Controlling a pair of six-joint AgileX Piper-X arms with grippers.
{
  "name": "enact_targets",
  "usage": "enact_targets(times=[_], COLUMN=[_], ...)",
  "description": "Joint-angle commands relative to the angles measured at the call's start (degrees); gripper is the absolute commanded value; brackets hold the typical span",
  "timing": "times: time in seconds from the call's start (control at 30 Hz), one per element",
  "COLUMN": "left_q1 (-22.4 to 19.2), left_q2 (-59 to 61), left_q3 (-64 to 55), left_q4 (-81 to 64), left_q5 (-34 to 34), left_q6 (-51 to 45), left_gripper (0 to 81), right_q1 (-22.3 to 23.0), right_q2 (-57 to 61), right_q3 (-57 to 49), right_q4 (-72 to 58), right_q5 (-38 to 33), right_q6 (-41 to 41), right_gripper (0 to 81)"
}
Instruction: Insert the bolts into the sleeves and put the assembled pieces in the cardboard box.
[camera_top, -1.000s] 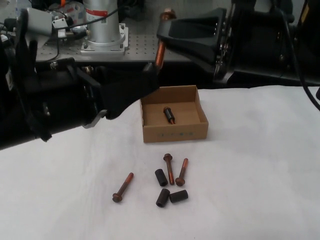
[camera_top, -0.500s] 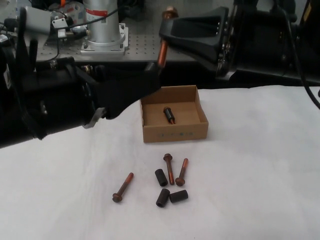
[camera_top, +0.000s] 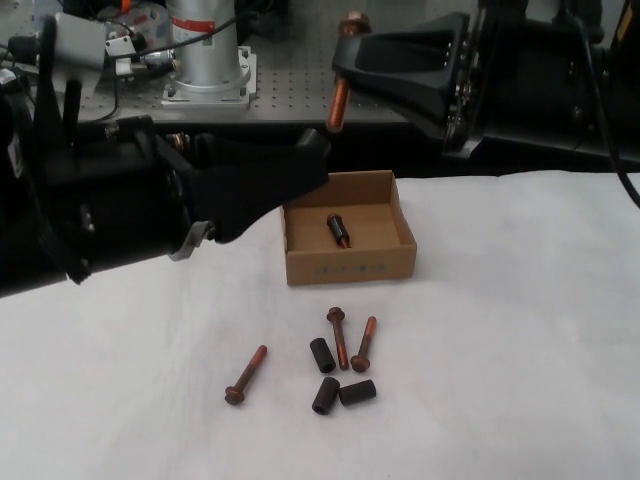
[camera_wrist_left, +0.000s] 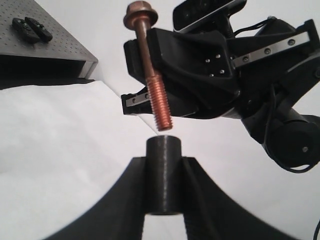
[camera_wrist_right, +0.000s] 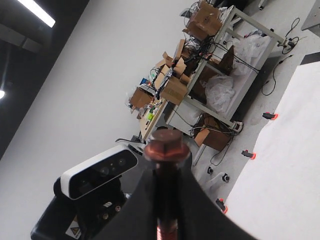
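Judging by its looks, the copper-coloured bolt (camera_wrist_left: 148, 75) is a stiff, light metal piece that will not bend, though its smooth upper shank could slip or swing in a loose grip. It is best held on that shank just under the flanged head, leaving the threaded end free. The right tool (camera_wrist_right: 166, 192) has it that way: its fingers are clamped on the shank, head up and thread pointing down.

The black sleeve (camera_wrist_left: 164, 150) looks rigid and smooth-walled, so it should be gripped low on its body with the mouth left open. The left tool (camera_wrist_left: 164, 167) does this, closed on the sleeve's lower part and holding it upright in the air, above the bench (camera_top: 520, 350).

In the left wrist view the bolt's tip hangs just above the sleeve's mouth, apart from it and close to centred, with the bolt leaning a little off the sleeve's line. The insertion is not yet made, and that lean may want correcting so the thread does not catch on the rim.

Below, the cardboard box (camera_top: 350, 267) holds one assembled piece (camera_top: 337, 230). Three loose bolts (camera_top: 338, 337) and three loose sleeves (camera_top: 321, 355) lie near one another on the bench in front of it.
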Motion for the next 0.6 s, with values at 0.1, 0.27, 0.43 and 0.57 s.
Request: enact_targets(times=[0.1,0.27,0.43,0.57], left_q1=[0.2,0.2,0.2,0.2], left_q2=[-0.2,-0.2,-0.2,-0.2], left_q3=[-0.3,-0.3,-0.3,-0.3], left_q4=[-3.6,-3.6,-3.5,-1.7], left_q5=[0.1,0.1,0.7,1.4], left_q6=[-1.9,-2.1,-2.1,-2.0], left_gripper=[0.6,0.6,0.6,0.6], right_q1=[-0.1,-0.1,-0.1,-0.1], right_q2=[0.0,0.0,0.0,0.0], right_q3=[-0.2,-0.2,-0.2,-0.2], right_q4=[-0.5,-0.5,-0.7,-1.0], right_q5=[-1.2,-2.1,-2.1,-2.2], right_q6=[-0.6,0.1,0.5,0.3], right_gripper=[2.5,2.5,2.5,2.5])
